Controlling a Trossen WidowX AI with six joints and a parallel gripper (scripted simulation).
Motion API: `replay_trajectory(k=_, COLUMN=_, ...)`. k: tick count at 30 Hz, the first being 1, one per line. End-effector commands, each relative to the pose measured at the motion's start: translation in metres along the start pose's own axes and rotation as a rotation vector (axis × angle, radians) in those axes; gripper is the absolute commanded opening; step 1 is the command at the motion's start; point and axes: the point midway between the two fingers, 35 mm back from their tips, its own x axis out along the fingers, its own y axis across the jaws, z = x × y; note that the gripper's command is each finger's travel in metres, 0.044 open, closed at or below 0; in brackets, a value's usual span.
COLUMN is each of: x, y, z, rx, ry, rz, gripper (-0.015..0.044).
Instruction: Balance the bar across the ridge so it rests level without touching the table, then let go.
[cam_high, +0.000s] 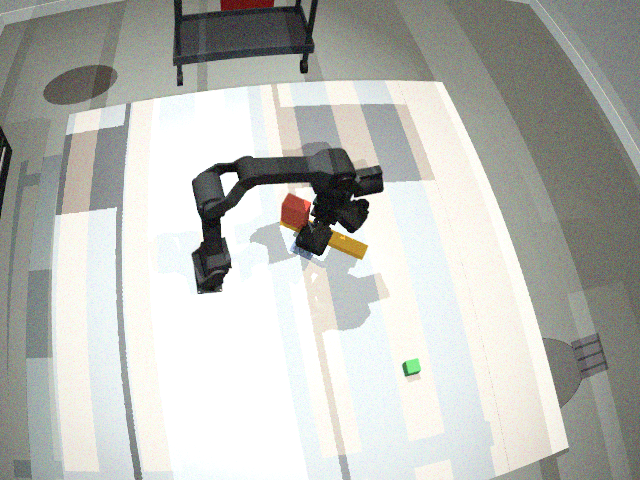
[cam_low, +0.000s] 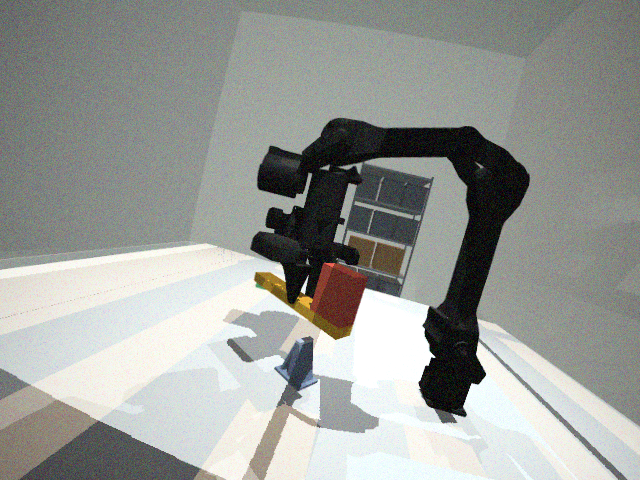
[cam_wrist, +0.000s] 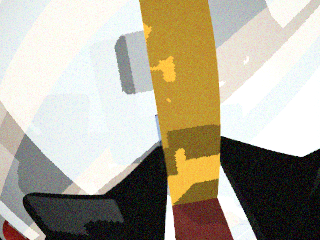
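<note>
The yellow bar (cam_high: 348, 243) (cam_low: 271, 280) (cam_wrist: 185, 100) is held clear of the table, with a red block (cam_high: 295, 210) (cam_low: 338, 297) (cam_wrist: 202, 220) on one end. My gripper (cam_high: 314, 238) (cam_low: 301, 299) (cam_wrist: 190, 148) is shut on the bar between its middle and the red block. The blue-grey ridge (cam_high: 301, 251) (cam_low: 300, 361) stands on the table below the bar, with a visible gap in the exterior view. In the wrist view the bar hides nearly all of the ridge. Whether the bar is exactly level is unclear.
A small green cube (cam_high: 412, 366) lies on the table, away from the ridge. The arm's base (cam_high: 210, 266) (cam_low: 449, 382) stands to one side of the ridge. Beyond the table are a dark cart (cam_high: 242, 33) and a shelf unit (cam_low: 385, 206).
</note>
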Motion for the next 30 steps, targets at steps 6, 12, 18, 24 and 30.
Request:
replay_trajectory(k=6, x=0.016, y=0.003, z=-0.001, rx=-0.004, ry=0.005, rz=0.001, gripper=0.0)
replay_trajectory(k=12, x=0.025, y=0.003, z=-0.001, rx=-0.004, ry=0.005, rz=0.001, gripper=0.0)
replay_trajectory(k=18, x=0.031, y=0.004, z=-0.001, rx=-0.004, ry=0.005, rz=0.001, gripper=0.0)
replay_trajectory(k=24, x=0.03, y=0.004, z=-0.001, rx=-0.004, ry=0.005, rz=0.001, gripper=0.0)
replay_trajectory(k=30, x=0.03, y=0.004, z=-0.001, rx=-0.004, ry=0.005, rz=0.001, gripper=0.0)
